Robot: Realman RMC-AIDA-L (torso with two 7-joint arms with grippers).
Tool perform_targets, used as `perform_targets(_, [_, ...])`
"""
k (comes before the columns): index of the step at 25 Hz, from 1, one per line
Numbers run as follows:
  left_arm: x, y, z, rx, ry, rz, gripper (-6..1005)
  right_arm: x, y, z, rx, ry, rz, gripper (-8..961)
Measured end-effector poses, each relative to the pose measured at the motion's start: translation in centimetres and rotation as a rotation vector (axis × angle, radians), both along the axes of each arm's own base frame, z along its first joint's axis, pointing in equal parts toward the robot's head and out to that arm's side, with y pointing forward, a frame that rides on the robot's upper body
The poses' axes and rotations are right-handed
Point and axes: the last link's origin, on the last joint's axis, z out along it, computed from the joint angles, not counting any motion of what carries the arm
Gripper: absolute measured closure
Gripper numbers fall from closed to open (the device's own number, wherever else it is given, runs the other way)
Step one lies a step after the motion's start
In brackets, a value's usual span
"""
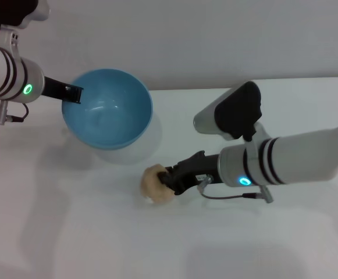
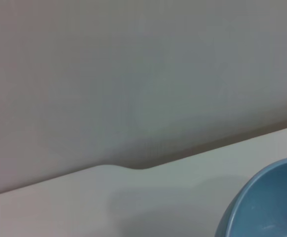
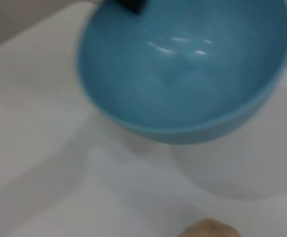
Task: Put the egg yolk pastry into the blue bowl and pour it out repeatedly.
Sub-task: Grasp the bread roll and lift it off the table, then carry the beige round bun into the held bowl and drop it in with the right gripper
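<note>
Sitting on the white tabletop (image 1: 70, 232), the egg yolk pastry (image 1: 157, 183) was clamped in the right tool (image 1: 170, 179), while the blue bowl (image 1: 107, 108), pinched at its rim by the left tool (image 1: 71, 93) and tilted toward it, hung up and left, farther back.

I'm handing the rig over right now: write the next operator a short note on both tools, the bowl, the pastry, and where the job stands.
Left tool: shut on the blue bowl's rim, holding it tilted with its opening toward the robot, raised above the table. Bowl is empty.
Right tool: low at the table, shut on the pastry, in front of the bowl.
Done: bowl held, pastry gripped.
Left: lift the pastry, drop it into the bowl, pour it out, repeat.
</note>
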Motion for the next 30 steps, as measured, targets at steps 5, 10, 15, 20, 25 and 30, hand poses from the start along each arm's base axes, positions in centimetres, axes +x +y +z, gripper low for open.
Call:
perform_targets(5, [0.2,0.1,0.0,-0.013,0.021,-0.003,990,-1.8,-1.1,3.2,-0.066,-0.007,0.11,901])
perform_targets(10, [0.8,0.0,-0.3,-0.061,0.056,-0.009,989,-3.8,-2.7,6.2,-0.131,-0.007,0.208,927])
perform_targets(15, [1.3,-0.5,-1.1,-0.121,0.094,-0.006,989,-5.8,-2.4,8.5,-0.096,0.016,0.297,934])
perform_targets(20, [2.0,-1.6,-2.6,-0.208,0.127,-0.007,990,-7.2,-1.3,10.3,-0.022,0.039,0.335,936])
perform_targets(25, [3.2,-2.8,-4.0,-0.283,0.108,-0.033,988,-7.1,0.0,11.1,0.045,0.048,0.32,938])
perform_targets(30, [4.7,-3.6,-4.9,-0.337,0.055,-0.083,988,-6.2,0.4,10.7,0.047,0.043,0.286,939])
